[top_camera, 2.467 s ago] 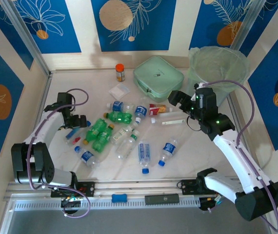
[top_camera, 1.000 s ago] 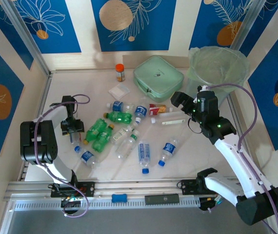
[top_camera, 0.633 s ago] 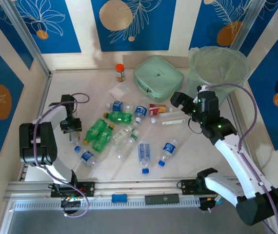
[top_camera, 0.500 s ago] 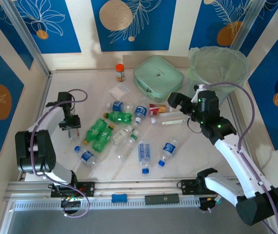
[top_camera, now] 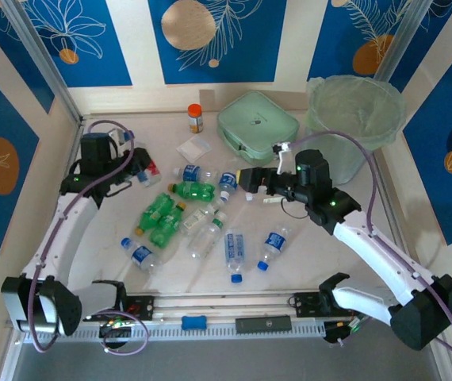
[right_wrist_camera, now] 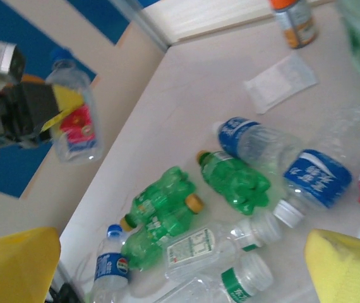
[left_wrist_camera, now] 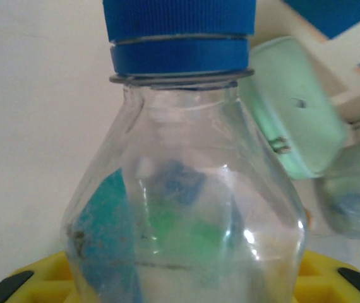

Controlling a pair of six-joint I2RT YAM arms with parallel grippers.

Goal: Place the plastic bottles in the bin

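Labels first. Blue bands with white print on several clear plastic bottles [right_wrist_camera: 312, 177], too blurred to read. White label with green and dark print on one white-labelled bottle [right_wrist_camera: 196, 243], unreadable. Red label on a clear blue-capped bottle [right_wrist_camera: 72, 120], print not legible. Small dark mark on the lid of the flat mint-green square case [top_camera: 258, 125], too small to read. Nothing readable on the small orange-capped jar [top_camera: 195, 117].

Left gripper [top_camera: 128, 163]: clenched on the clear blue-capped bottle, yellow pads [left_wrist_camera: 38, 281] against its sides. Holds it near the left wall, apart from the pile.

Right gripper [top_camera: 248, 178]: spread wide, grasping nothing. Hovers over the far edge of the pile.

Other bottles, clear ones and green bottles [right_wrist_camera: 167, 202], lying mid-table between the arms. Tall round translucent bin [top_camera: 356, 111] with pale green bag liner at the far right corner, near the mint-green case.
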